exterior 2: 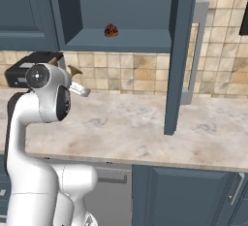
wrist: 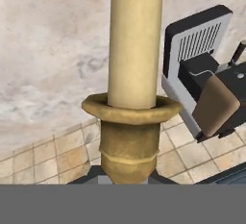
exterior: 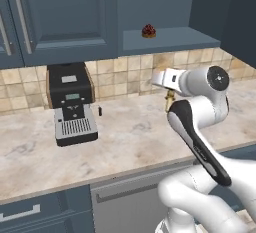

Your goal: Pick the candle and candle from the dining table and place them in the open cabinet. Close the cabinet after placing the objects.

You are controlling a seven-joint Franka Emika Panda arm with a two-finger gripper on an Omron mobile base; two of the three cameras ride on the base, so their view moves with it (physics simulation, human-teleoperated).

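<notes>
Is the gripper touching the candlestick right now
Touching. In the hand view the brass candlestick sits clamped at the gripper, its base running straight down between the fingertips with no gap, the cream candle rising from it.

cream candle (wrist: 135,40) w/ brass holder, dark blue-grey cabinet (exterior 2: 180,50), beige marbled counter (exterior: 135,132), tan tile backsplash (exterior 2: 131,72), black/silver coffee machine (exterior: 72,102)
</notes>
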